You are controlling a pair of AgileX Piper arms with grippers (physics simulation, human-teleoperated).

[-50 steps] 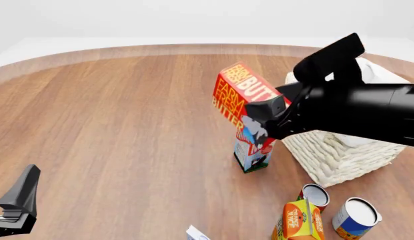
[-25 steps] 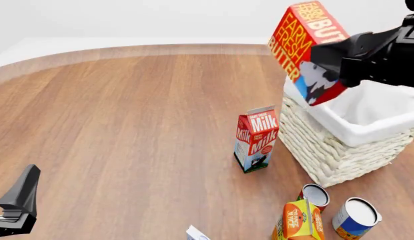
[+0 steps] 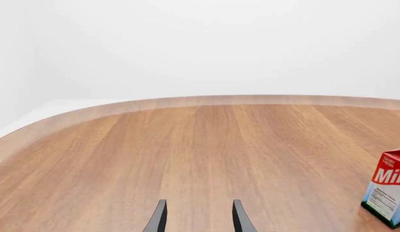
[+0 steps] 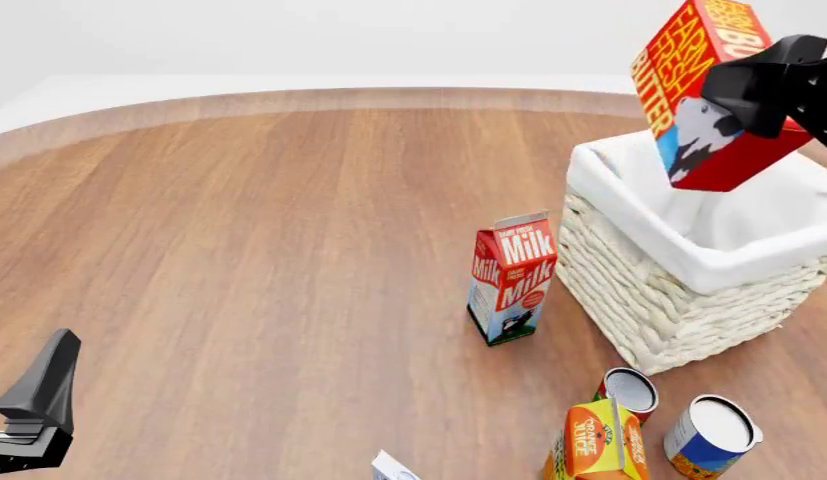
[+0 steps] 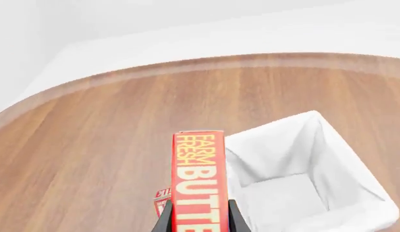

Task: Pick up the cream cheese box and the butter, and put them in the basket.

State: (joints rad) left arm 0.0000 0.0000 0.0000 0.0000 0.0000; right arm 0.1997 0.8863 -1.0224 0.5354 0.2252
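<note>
A: Here we see the right gripper (image 4: pixel 749 95) clamped on the butter (image 4: pixel 707 95), which hangs tilted in the air above the basket (image 4: pixel 680 300). In the right wrist view the box (image 5: pixel 200 183) sits narrow between the two fingers, with the cloth lining open beyond it.

B: And what do we judge could go wrong?

A: The box hangs over the near-left part of the rim, not over the middle. If we let go here, its low corner could catch the rim, and the box might tip outward toward the milk carton (image 4: pixel 512 277) just beside the basket. A tilted box also tends to land on a corner and roll.

B: So we would carry it further over the lining, or lower it, before parting the jaws?

A: That is our reading, yes.

B: The other arm?

A: The left gripper (image 3: pixel 198 217) hovers over bare table (image 3: pixel 186 145), its fingers apart and holding nothing. The cream cheese box (image 4: pixel 393 466) shows only as a white corner at the bottom edge of the front view, beside the juice carton (image 4: pixel 596 440) and two cans (image 4: pixel 708 432). Reaching it among these could knock one over.
</note>
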